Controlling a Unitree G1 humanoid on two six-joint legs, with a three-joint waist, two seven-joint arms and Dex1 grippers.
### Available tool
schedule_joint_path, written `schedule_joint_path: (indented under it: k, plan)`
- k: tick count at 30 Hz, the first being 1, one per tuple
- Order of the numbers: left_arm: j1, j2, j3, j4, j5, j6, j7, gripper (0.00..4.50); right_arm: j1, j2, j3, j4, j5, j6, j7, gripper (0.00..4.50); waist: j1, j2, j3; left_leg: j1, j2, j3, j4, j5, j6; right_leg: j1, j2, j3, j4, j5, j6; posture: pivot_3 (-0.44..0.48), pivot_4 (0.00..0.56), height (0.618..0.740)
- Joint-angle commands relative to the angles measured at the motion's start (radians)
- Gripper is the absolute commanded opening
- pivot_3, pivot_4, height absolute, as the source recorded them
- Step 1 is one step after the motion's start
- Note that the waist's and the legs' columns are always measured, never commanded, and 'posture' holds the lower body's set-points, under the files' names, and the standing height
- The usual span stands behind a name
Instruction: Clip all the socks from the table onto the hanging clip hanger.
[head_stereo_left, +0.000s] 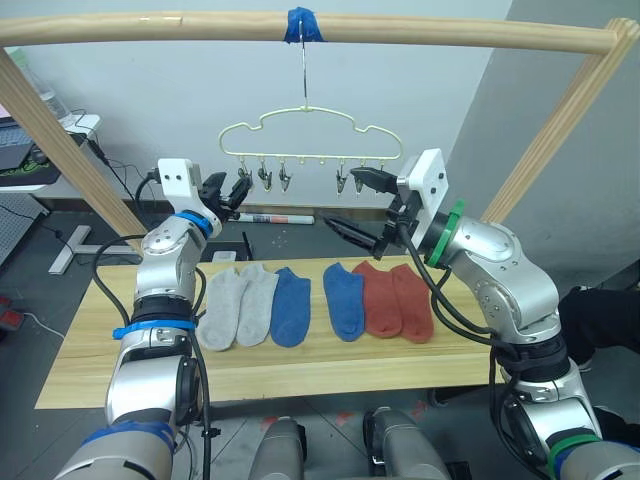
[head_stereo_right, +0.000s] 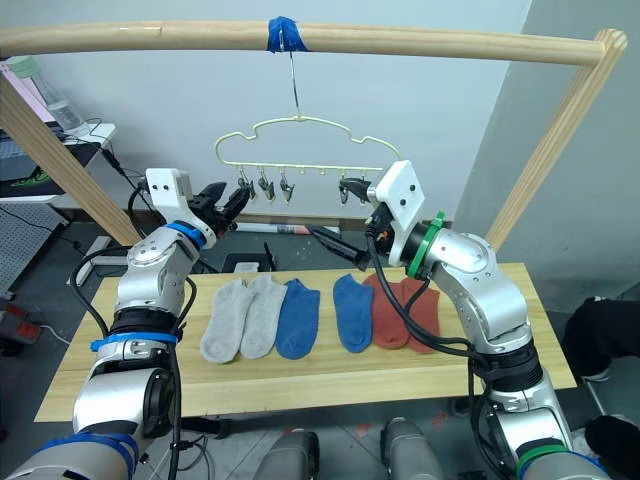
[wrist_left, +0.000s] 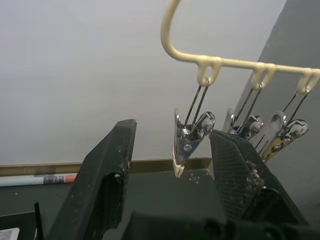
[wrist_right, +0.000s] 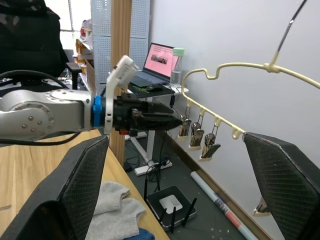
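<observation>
Six socks (head_stereo_left: 315, 303) lie in a row on the table (head_stereo_left: 260, 365), mid-frame.
Both grippers, left (head_stereo_left: 232, 192) part open and right (head_stereo_left: 360, 205) spread wide, are empty by the clip hanger (head_stereo_left: 305, 130) up top; I'd pick one sock first.

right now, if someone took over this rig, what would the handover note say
Left tool: part open, empty, raised at the left end of the clip hanger, its fingers either side of the outermost clip.
Right tool: open, empty, raised near the hanger's right end.
The hanger hangs from the wooden pole; nothing is clipped on it.
All six socks lie in a row on the table: two grey socks, two blue socks, two red socks.
Done: nothing clipped. Left: all six socks.
</observation>
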Motion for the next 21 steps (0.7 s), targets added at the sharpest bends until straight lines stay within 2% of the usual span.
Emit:
schedule_joint_path:
  k: [1,21]
  plan:
    - [-0.021,0.000,-0.004,-0.009,0.006,-0.034,-0.016,2.58,-0.024,0.003,-0.005,-0.035,0.000,-0.020,-0.006,4.50,0.000,0.000,0.000,0.000,0.000,0.000,0.000,0.000,0.000,0.000,0.000,0.000,0.000,0.000,0.000,-0.034,0.194,0.740]
    - [-0.103,-0.030,0.003,0.128,0.032,-0.124,0.000,2.58,-0.028,0.001,-0.004,-0.065,0.013,0.008,-0.016,4.50,-0.001,-0.003,0.002,0.000,0.000,0.000,0.000,0.000,0.000,0.000,0.000,0.000,0.000,0.000,0.000,-0.053,0.188,0.740]
